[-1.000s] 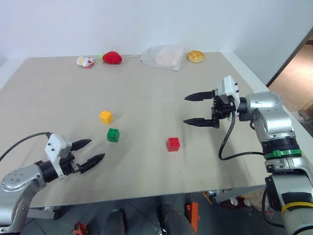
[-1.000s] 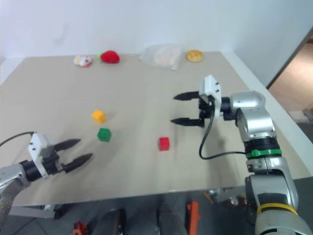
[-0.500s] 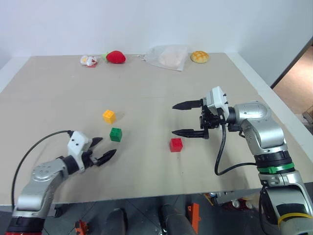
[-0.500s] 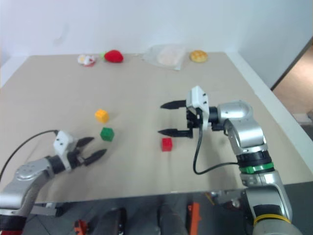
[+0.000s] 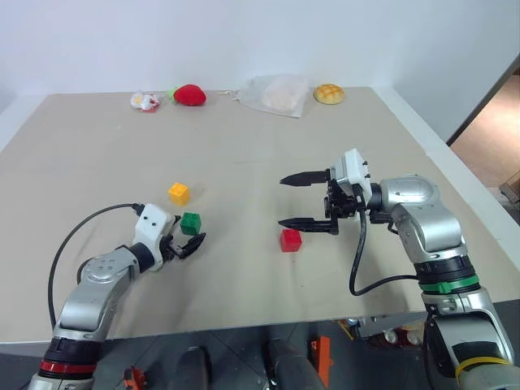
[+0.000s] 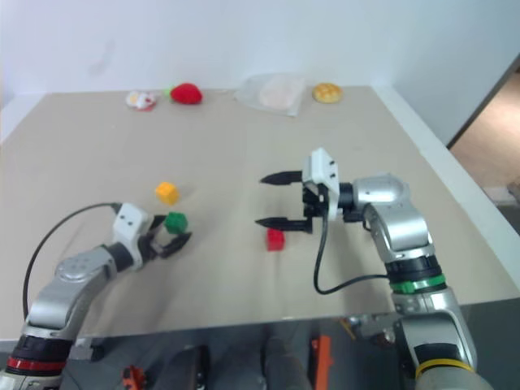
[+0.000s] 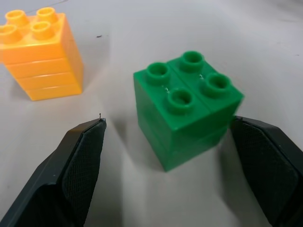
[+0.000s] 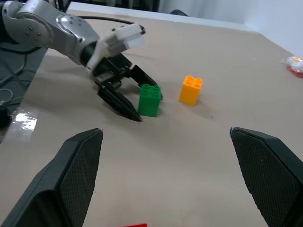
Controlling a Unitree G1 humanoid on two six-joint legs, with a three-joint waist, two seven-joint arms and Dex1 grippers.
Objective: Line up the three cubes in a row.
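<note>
The green cube stands on the table between the fingers of my open left gripper. One fingertip is clear of it, the other fingertip is close to its side. The yellow cube sits just beyond the green one, a small gap apart, and the right wrist view shows the yellow cube beside the green cube. The red cube lies alone near the table's middle. My right gripper hovers open just above and beyond it, pointing left, with nothing between its fingers.
Along the table's far edge lie a small white and red toy, a red plush strawberry, a clear plastic bag and a tan bun. The table's right edge runs close behind my right arm.
My left gripper has moved forward and to the right until its open fingers straddle the green cube. My right gripper has drifted left, toward the red cube. The cubes have stayed put.
</note>
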